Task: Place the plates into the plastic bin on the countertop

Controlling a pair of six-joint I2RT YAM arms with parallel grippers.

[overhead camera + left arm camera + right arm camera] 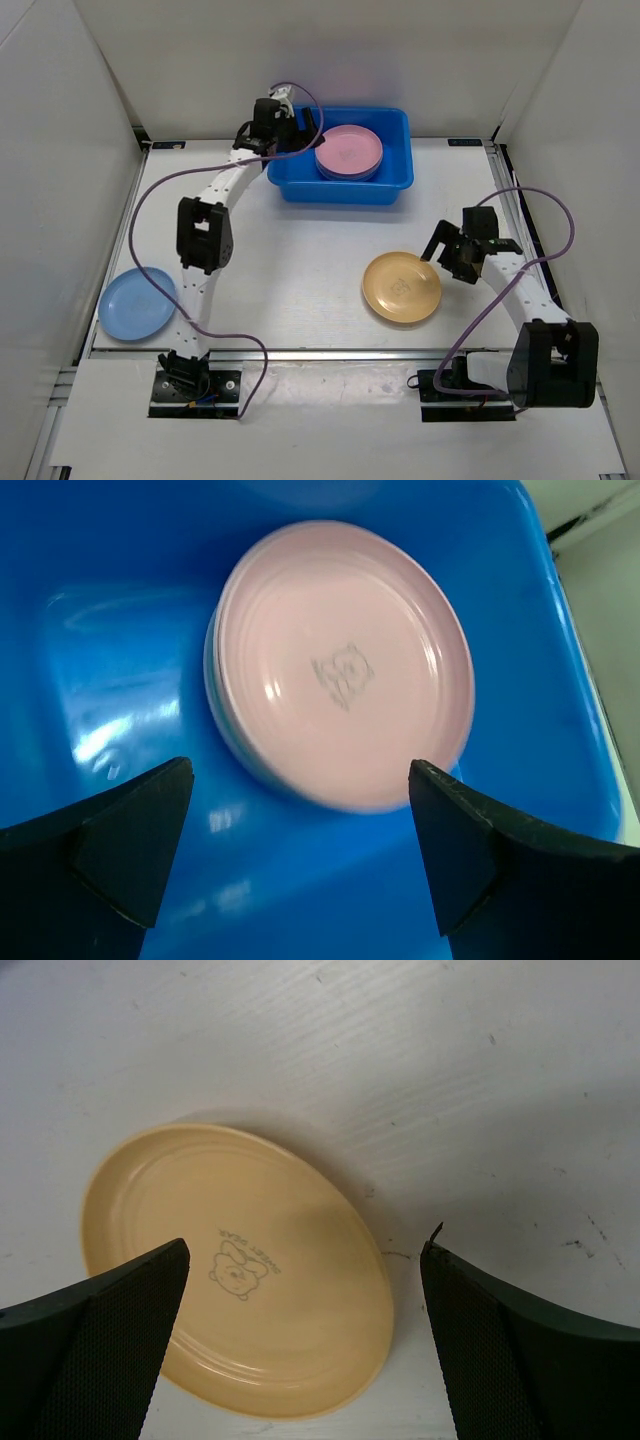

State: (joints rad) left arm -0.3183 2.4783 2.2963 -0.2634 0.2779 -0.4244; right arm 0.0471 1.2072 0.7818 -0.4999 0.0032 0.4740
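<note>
Plainly, left pincer [300, 770] gapes over pink plate [340, 670] in bin [120, 660], right pincer [305, 1245] gapes over orange plate [270, 1330], blue plate [138, 303] apart

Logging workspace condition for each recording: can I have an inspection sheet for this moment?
Surface: flat white countertop, faint scuff marks.
Job's things: bright blue rectangular plastic bin at the far edge; round pink plastic plate tops a stack inside; round orange-yellow plate and round light blue plate lie on the countertop.
Clutter: nothing seen.
Grippers: left gripper open above the pink plate, empty; right gripper open above the orange-yellow plate, empty.
Cables: purple cables loop along both arms.
Surroundings: white walls enclose the countertop.
</note>
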